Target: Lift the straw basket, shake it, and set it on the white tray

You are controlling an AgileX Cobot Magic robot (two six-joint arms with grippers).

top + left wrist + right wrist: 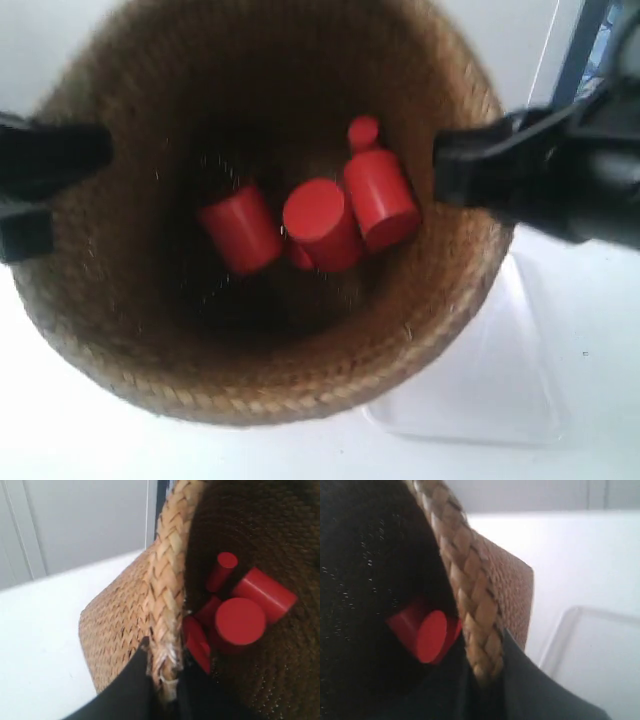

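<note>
**Straw basket** (120, 330): it hangs mouth-up between both arms and fills the exterior view. I judge it to be raised off the table.

**White tray** (500, 380): it lies below the basket, showing past the basket's wall on the right gripper's side. I judge it only partly beneath the base.

**Left gripper** (162, 680): it is clamped on the basket's braided rim, one finger inside and one outside.

**Right gripper** (487, 680): it pinches the opposite side of the basket's rim in the same way.

**Red cylinders** (320, 225): several lie loose on the basket's floor, bunched near its centre.

**Finding:** I take the step in hand to be the shake.

**Recommendation:**
- I move both arms in unison so the rim is neither stretched nor twisted out of either pinch.
- I hold the mouth level so that nothing jumps out.
- I then centre the base over the tray before lowering.
</note>
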